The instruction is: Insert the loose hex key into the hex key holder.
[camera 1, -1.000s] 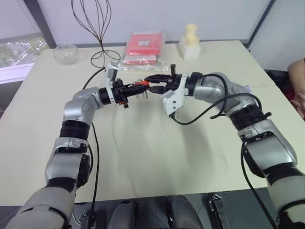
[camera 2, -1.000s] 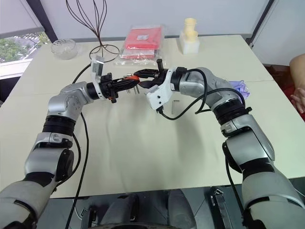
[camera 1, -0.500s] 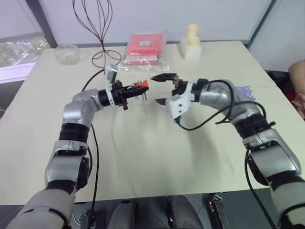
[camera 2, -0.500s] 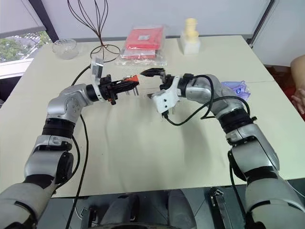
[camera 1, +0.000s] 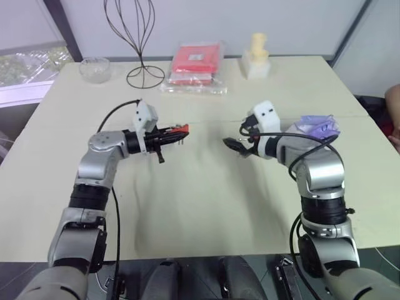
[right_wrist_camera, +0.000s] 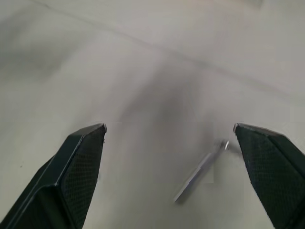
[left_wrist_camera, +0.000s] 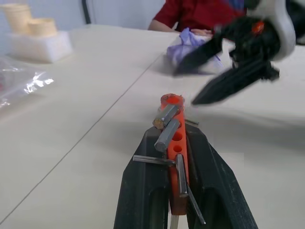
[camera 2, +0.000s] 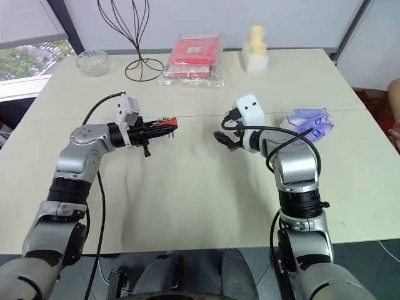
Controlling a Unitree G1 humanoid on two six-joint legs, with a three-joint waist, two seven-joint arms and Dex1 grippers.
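Change since earlier: both arms have drawn apart; a second ago the right gripper (camera 2: pixel 220 139) met the holder at mid-table, and now it has pulled back toward the robot's right with its fingers spread wide and nothing between them.
Loose hex key (right_wrist_camera: pixel 199 171): a thin grey rod with a short bent end, lying flat on the table (camera 1: pixel 200 206) under the right gripper, between its spread fingers in the right wrist view; it touches neither finger.
Hex key holder (left_wrist_camera: pixel 172 143): small orange-red block with several short dark keys jutting out at angles and a row of round holes along its face.
Left gripper (camera 1: pixel 165 134): clamped on the holder, held above the table and pointing toward the right gripper.
Step in hand: judging by the key on the table, the insertion is not done; the key needs picking up.
Next move: probably lower the right gripper over the rod, pinch its long leg, then line it up with a free hole.
Around: red packet (camera 1: pixel 195 62) and wire stand (camera 1: pixel 139 37) at the far edge, side by side.
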